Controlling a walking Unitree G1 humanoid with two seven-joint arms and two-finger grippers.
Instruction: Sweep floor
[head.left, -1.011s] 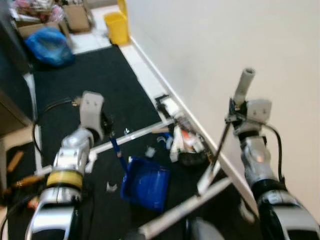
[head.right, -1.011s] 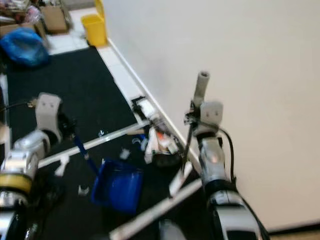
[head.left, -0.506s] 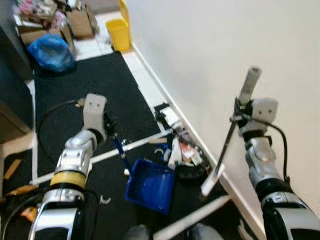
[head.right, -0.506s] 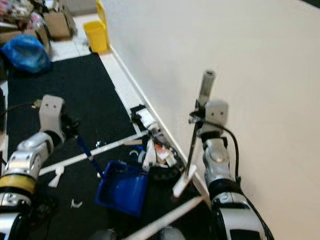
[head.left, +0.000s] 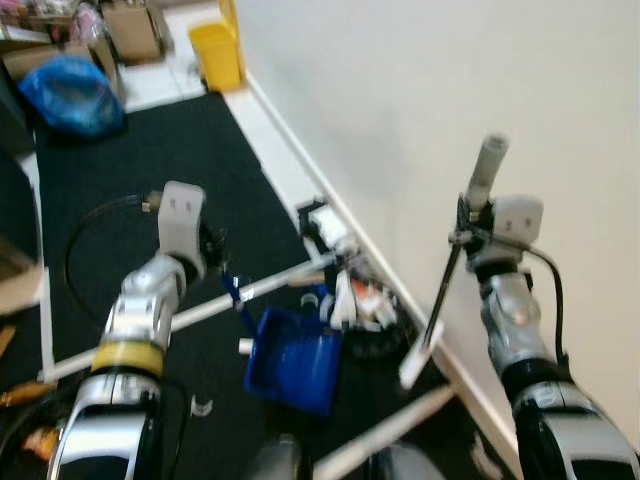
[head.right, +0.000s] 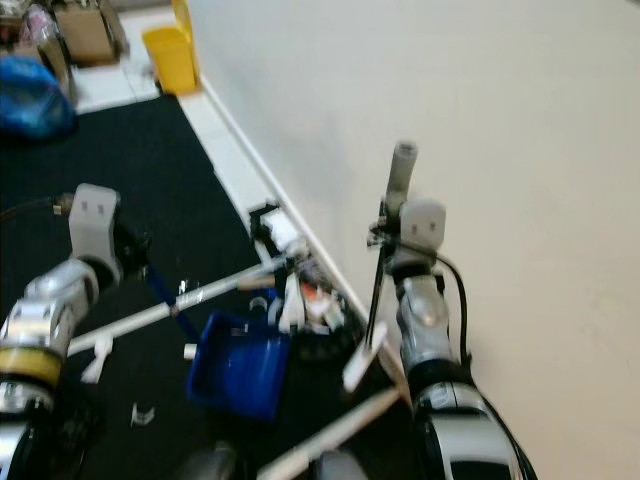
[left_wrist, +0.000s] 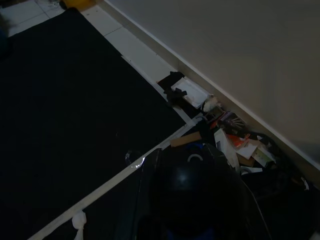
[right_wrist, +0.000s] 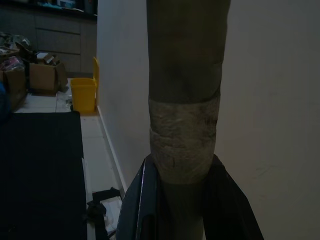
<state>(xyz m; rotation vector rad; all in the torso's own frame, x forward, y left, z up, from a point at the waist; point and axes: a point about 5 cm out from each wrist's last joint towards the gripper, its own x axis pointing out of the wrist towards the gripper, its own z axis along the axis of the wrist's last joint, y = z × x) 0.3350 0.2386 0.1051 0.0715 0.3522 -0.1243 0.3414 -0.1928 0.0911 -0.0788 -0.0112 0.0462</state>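
Observation:
A blue dustpan (head.left: 295, 358) rests on the black mat, its mouth facing a pile of white and orange litter (head.left: 355, 295) against the wall's foot. My left gripper (head.left: 212, 252) is shut on the dustpan's blue handle (head.left: 235, 296). My right gripper (head.left: 468, 236) is shut on the broom handle (right_wrist: 185, 125), just under its grey grip (head.left: 488, 168). The thin shaft slants down to the white broom head (head.left: 378, 342) beside the litter. In the left wrist view the litter (left_wrist: 231, 145) lies just beyond the dark handle end.
A white wall (head.left: 450, 90) runs along the right. A yellow bin (head.left: 220, 55), a blue bag (head.left: 70, 90) and cardboard boxes (head.left: 130, 30) stand at the far end. White strips (head.left: 260, 290) cross the mat; a black cable (head.left: 85, 250) loops near my left arm.
The camera has swung a little, shifting the whole scene. The dustpan sits slightly closer to the litter pile than a second ago. Both grippers keep their holds.

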